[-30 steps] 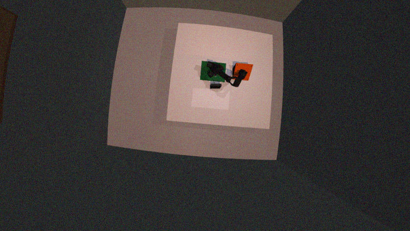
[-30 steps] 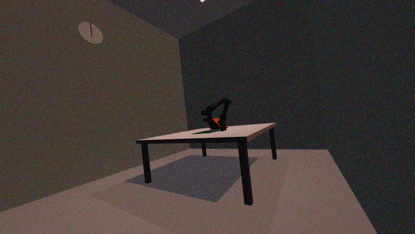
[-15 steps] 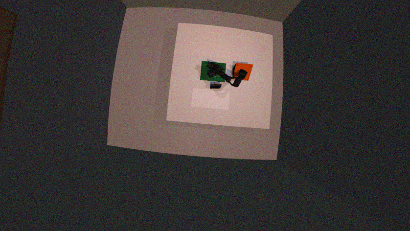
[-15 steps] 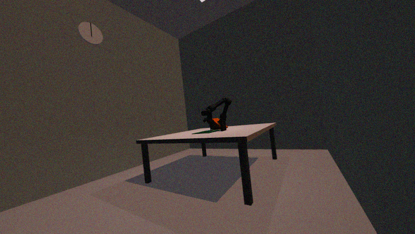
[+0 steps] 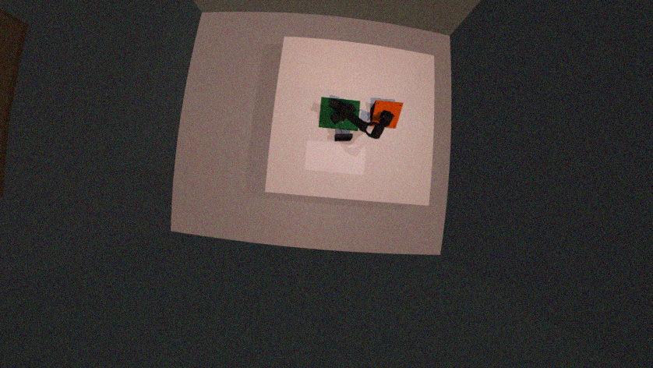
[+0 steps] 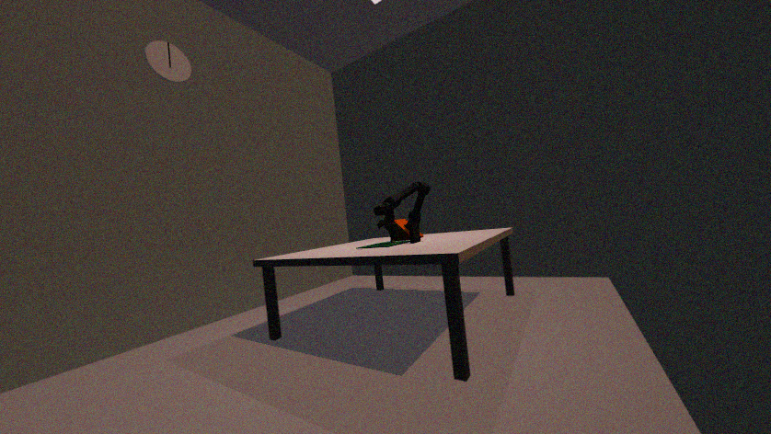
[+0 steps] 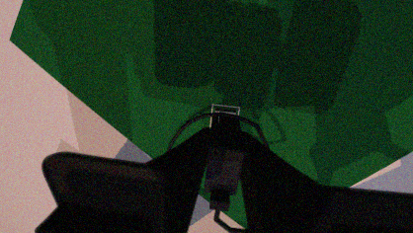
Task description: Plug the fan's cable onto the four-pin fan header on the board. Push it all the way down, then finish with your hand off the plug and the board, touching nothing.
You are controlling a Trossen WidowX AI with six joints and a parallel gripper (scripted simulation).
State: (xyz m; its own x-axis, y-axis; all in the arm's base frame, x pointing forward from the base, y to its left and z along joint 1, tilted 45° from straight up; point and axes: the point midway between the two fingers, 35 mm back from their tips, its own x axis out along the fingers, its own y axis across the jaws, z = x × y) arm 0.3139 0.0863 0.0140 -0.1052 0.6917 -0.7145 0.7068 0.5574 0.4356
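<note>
My gripper is shut on the small black plug, low over the green board. The pale outline of the header shows just beyond the fingertips and around the plug's far end. The plug seems to be at the header, but its depth and whether it is seated cannot be told. The thin dark cable bends out on both sides of the fingertips. The arm hides the header in the top view. Which block is the fan is unclear.
An orange-topped block stands beside the board, partly behind the arm. A black block lies by the board's near edge. The black plug shows between my fingers in the wrist view. Both blocks stand on the pale table.
</note>
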